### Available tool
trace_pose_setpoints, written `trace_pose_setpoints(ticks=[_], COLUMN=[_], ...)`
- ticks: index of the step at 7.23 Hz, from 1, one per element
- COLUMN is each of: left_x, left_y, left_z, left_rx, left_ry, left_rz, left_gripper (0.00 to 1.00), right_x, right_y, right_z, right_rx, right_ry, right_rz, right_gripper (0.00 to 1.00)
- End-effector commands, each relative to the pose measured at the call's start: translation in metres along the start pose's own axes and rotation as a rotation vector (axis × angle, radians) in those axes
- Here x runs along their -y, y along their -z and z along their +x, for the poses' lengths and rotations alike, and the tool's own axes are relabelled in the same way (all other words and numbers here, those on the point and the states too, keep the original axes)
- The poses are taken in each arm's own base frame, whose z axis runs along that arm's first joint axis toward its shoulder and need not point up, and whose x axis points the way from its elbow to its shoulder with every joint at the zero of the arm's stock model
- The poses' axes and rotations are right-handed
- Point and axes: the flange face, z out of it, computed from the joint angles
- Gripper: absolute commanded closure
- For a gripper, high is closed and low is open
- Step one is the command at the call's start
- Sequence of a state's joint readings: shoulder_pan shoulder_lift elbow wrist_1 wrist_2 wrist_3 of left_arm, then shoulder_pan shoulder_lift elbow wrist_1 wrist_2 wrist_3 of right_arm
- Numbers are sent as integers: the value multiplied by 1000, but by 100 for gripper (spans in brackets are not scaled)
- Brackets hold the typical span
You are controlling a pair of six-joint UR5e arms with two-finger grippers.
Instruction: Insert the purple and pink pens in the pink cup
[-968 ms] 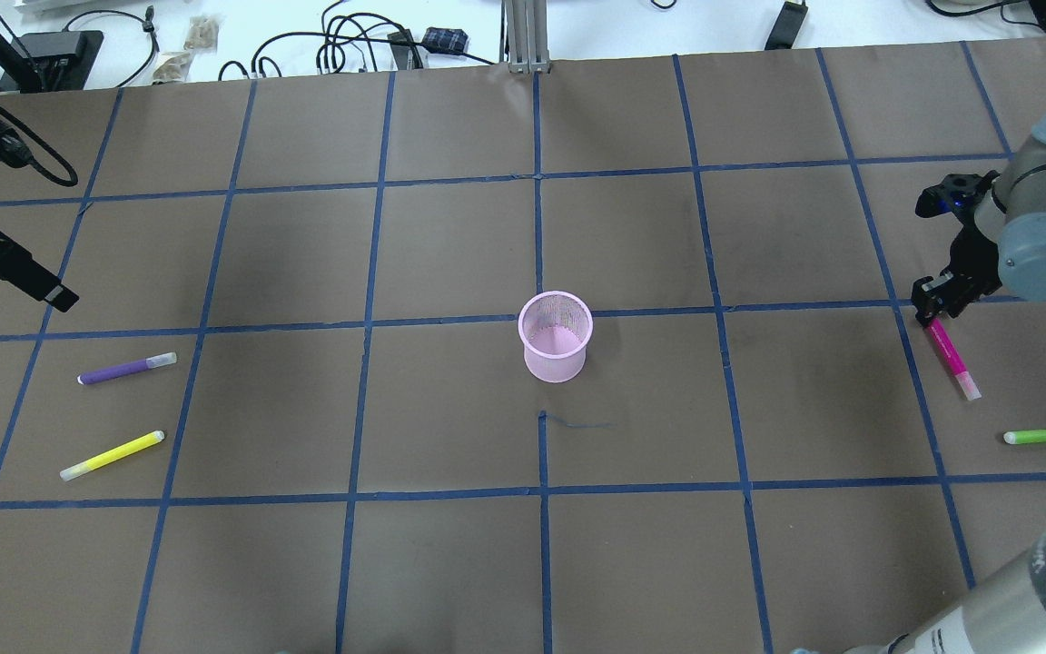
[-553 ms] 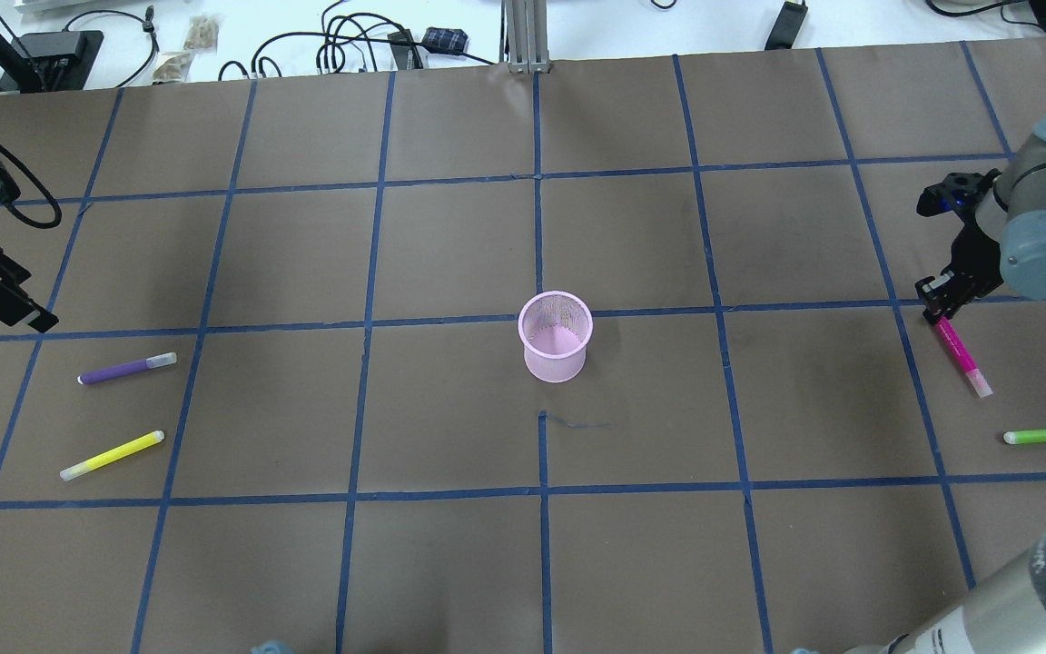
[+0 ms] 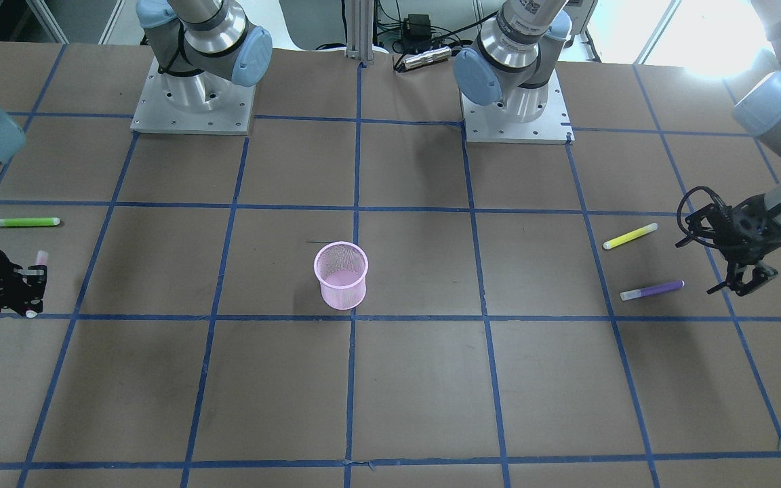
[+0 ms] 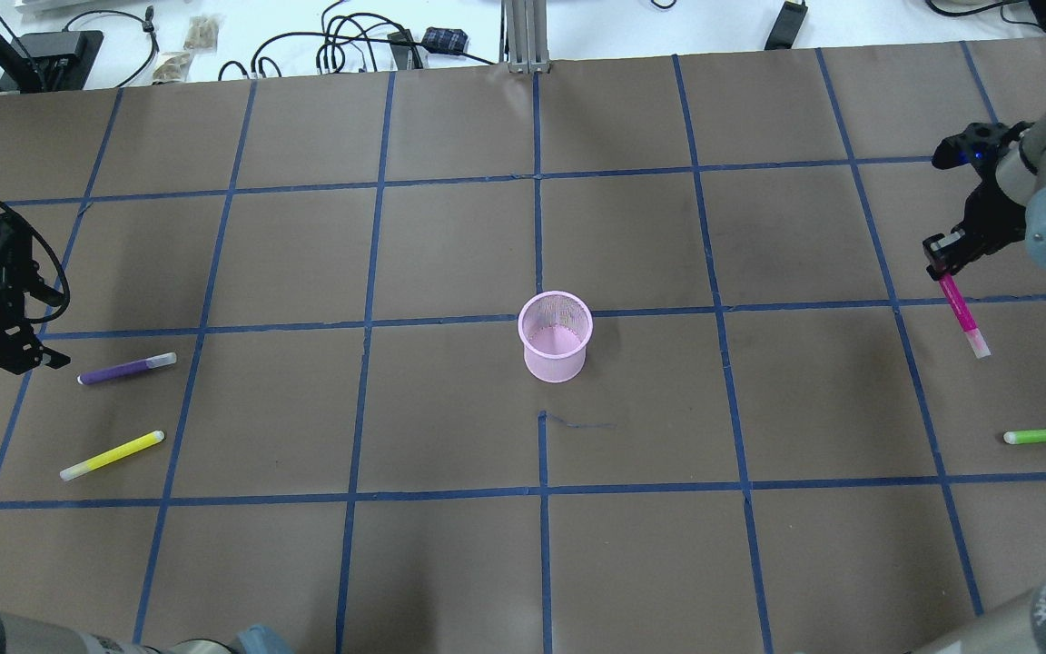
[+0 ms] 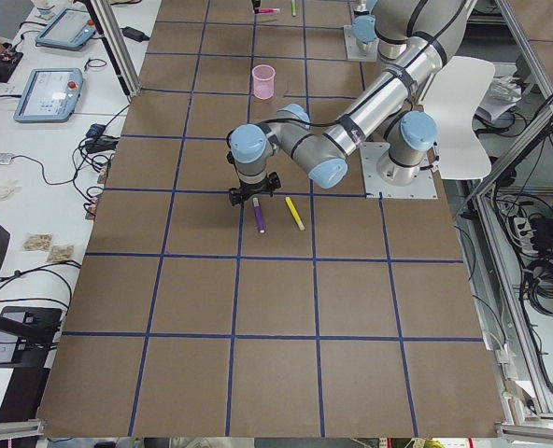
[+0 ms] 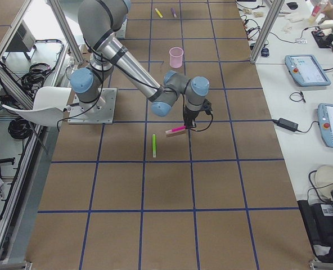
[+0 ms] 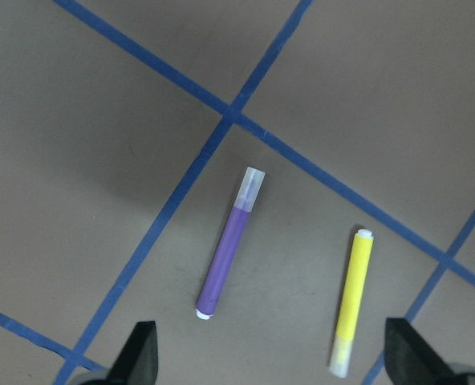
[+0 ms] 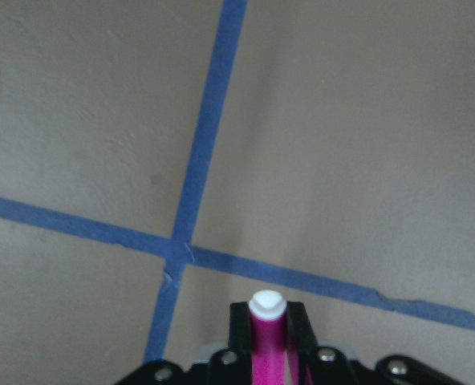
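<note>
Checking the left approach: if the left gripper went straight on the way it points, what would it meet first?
Probably bare table beside the purple pen, near its end, not the pen itself; depth is unclear.

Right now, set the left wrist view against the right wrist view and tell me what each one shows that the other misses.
Only the left wrist view: the purple pen and the yellow pen lying apart on the table, with the left claw open and holding nothing. Only the right wrist view: the pink pen clamped in the shut right claw, its white end poking out past the fingers. Both: the brown table crossed by blue tape lines.
</note>
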State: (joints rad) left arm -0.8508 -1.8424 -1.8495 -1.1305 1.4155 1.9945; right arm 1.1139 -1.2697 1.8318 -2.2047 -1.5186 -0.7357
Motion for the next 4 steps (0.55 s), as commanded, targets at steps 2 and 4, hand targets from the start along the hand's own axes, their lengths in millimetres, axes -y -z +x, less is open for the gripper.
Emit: trace_pose_setpoints(ticks=[2, 4], left_x=[-47, -69], left_y=[-41, -64], left_z=[-1, -5], left_rx=[26, 4], left_ry=[-113, -94], left_rz=[173, 206], left_gripper=[0, 2], right_x=[43, 60], right_y=[115, 140], right_z=[-164, -284], right_rx=[116, 220], right_ry=[240, 260], right_rz=[329, 448], right_gripper=[100, 100])
